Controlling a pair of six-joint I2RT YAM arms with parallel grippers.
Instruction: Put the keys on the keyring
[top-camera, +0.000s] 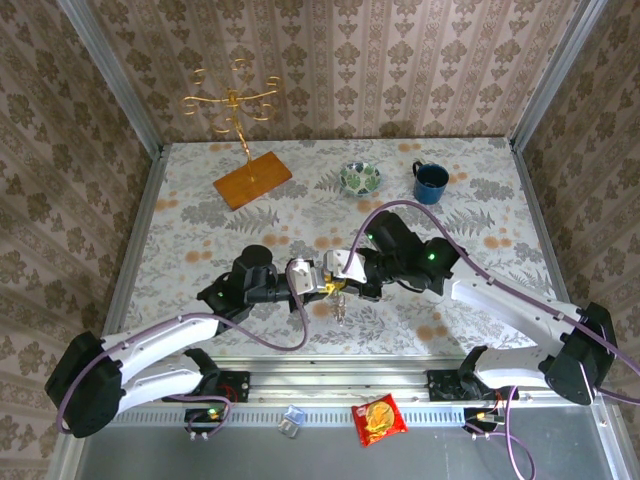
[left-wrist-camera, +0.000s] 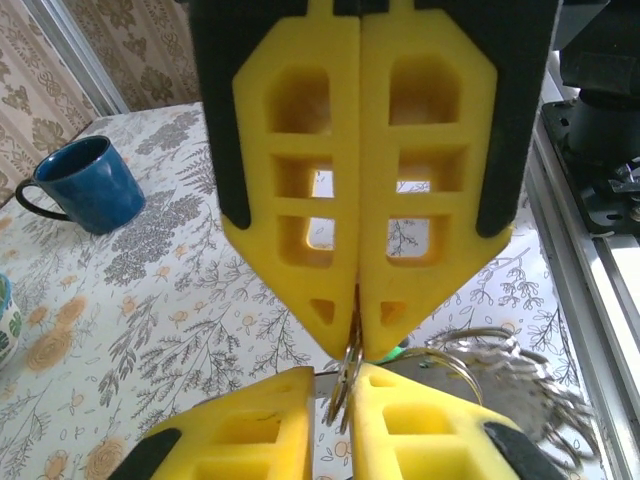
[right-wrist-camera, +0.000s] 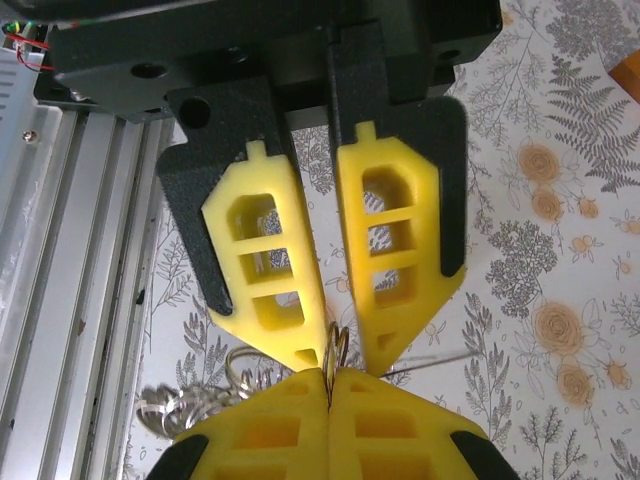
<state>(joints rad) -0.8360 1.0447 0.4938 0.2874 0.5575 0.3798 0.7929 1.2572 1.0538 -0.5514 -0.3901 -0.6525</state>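
Pinching the keyring (left-wrist-camera: 346, 372) edge-on in the right gripper's closed fingers, straddling it tip-to-tip with the left gripper's narrowly parted ones.

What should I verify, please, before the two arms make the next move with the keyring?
1. Left gripper shut on the keyring: not ok, its fingers stand apart with the ring between them.
2. Right gripper shut on it: ok.
3. Keys threaded on the ring: cannot tell, the bunch is blurred.
4. Tips of both grippers apart: cannot tell, they are very close.
5. Blue mug far from both grippers: ok.
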